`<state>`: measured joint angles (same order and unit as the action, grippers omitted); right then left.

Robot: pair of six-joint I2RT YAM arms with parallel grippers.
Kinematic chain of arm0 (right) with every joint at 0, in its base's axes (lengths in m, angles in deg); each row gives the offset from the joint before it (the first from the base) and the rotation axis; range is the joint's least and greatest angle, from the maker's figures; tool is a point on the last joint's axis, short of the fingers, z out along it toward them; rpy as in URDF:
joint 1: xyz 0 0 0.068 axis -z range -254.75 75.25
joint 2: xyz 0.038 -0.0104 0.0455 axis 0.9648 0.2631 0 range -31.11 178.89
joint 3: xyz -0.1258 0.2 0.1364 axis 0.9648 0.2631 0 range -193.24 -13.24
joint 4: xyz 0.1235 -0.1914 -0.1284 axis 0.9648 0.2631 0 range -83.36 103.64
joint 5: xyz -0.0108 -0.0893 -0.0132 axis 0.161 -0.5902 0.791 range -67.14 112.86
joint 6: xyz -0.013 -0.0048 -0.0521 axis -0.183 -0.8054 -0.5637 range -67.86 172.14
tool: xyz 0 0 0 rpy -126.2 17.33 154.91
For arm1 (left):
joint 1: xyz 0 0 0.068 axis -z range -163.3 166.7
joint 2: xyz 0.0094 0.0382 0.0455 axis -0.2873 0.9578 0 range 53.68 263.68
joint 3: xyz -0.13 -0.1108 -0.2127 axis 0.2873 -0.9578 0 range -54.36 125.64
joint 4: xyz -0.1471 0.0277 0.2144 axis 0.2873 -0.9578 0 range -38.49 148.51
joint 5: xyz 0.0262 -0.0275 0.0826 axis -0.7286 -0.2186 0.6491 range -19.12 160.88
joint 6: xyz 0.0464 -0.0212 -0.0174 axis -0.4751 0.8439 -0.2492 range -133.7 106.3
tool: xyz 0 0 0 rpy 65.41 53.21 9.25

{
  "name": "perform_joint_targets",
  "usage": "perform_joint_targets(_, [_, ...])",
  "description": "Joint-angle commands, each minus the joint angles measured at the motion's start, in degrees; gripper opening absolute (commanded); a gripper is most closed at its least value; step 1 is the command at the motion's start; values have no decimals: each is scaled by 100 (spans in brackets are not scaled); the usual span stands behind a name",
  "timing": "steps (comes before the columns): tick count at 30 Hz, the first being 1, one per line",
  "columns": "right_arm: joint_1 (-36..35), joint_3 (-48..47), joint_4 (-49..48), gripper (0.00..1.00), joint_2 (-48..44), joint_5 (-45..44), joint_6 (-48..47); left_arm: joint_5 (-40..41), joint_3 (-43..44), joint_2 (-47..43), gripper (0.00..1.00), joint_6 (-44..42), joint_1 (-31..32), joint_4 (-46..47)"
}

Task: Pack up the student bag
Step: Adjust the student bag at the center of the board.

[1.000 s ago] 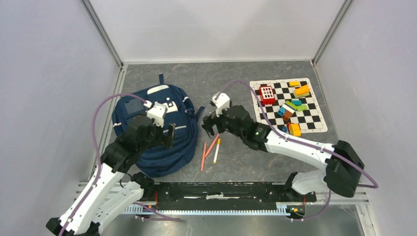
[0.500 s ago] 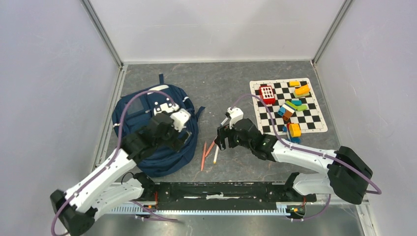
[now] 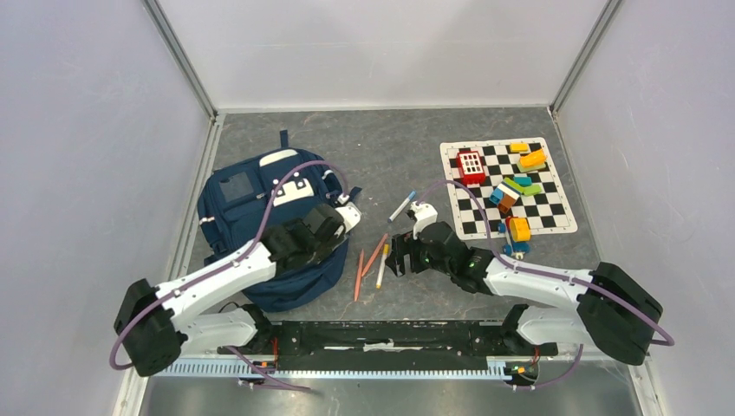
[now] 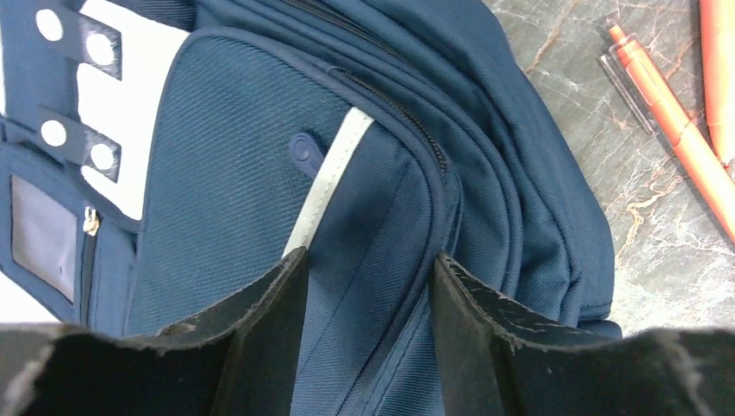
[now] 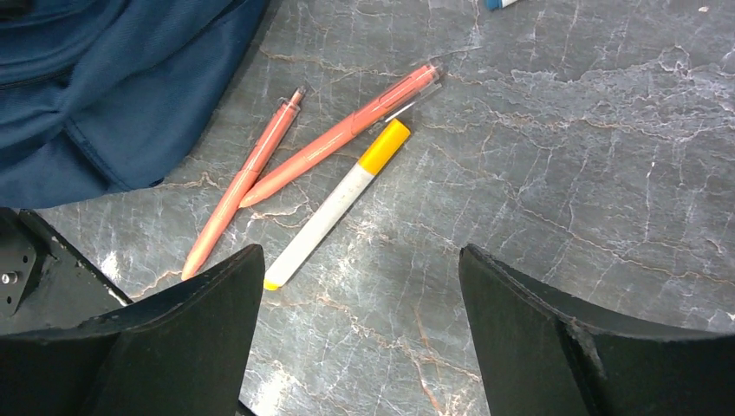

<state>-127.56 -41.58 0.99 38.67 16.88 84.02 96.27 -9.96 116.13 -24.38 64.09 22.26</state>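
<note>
Navy student bag [image 3: 251,217] looks zipped; left gripper [image 4: 368,260] spread, empty, over pocket zip [image 4: 407,121]. Right gripper [image 5: 361,256] gapes over yellow-capped marker [image 5: 334,208]: next, lower, pinch it.

Nothing legible anywhere right now. Just ahead of the left end effector [image 4: 368,260], the student bag [image 4: 225,199] shows a round blue tab [image 4: 305,154] beside its grey strip [image 4: 329,182], with no mark that can be read. The clear window pocket [image 4: 43,234], off to that end effector's left, looks blank. Ahead of the right end effector [image 5: 361,256], two orange pens [image 5: 338,134] and a yellow-capped marker [image 5: 334,208] lie on the tabletop [image 5: 563,173], with no print to make out.
</note>
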Motion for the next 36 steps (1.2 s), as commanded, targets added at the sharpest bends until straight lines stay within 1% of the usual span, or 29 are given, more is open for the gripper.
perform_joint_targets(1, [9,92,-296,87,-218,57,90,24,257,459,52,-120,24,509])
perform_joint_targets(3, [8,204,-263,87,-320,2,95,-176,287,662,37,-76,24,568])
perform_joint_targets(4, [9,256,-223,87,-384,-35,104,-293,311,753,23,-38,22,604])
perform_joint_targets(5, [8,313,-191,87,-438,-79,108,-392,346,819,11,7,24,635])
perform_joint_targets(6, [8,363,-146,87,-508,-138,111,-480,395,895,4,42,17,679])
perform_joint_targets(7, [8,420,-112,87,-578,-184,119,-570,437,931,2,101,24,743])
perform_joint_targets(10, [8,501,111,87,-764,-423,174,-722,631,1042,2,318,23,1036])
perform_joint_targets(14, [9,494,417,87,-944,-691,195,-711,992,1308,2,756,7,1537])
perform_joint_targets(16, [8,455,550,87,-987,-827,226,-776,1261,1580,2,1001,-43,1725])
perform_joint_targets(19, [8,331,1011,86,-965,-1081,315,-888,1663,2023,2,1612,-187,2047])
perform_joint_targets(23, [-13,194,1434,81,-891,-1382,435,-1200,2042,2483,2,2647,-553,2594])
perform_joint_targets(25, [-59,137,1581,80,-883,-1488,471,-1383,2117,2597,2,2877,-688,2785])
perform_joint_targets(27, [-107,94,1681,79,-904,-1580,502,-1449,2226,2673,3,2795,-745,2726])
perform_joint_targets(28, [-138,63,1730,79,-897,-1653,508,-1429,2280,2680,6,2685,-749,2590])
perform_joint_targets(29, [-179,29,1772,79,-900,-1730,511,-1395,2313,2659,13,2572,-745,2432])
perform_joint_targets(31, [-263,-41,1804,79,-842,-1867,510,-1315,2261,2531,19,2325,-757,2184])
perform_joint_targets(32, [-300,-80,1805,79,-795,-1928,512,-1266,2204,2437,23,2204,-758,2046])
perform_joint_targets(35, [-406,-229,1807,79,-600,-2048,500,-1173,2020,2233,48,1942,-758,1712])
perform_joint_targets(36, [-438,-291,1803,79,-530,-2071,459,-1208,1980,2197,52,1844,-758,1621])
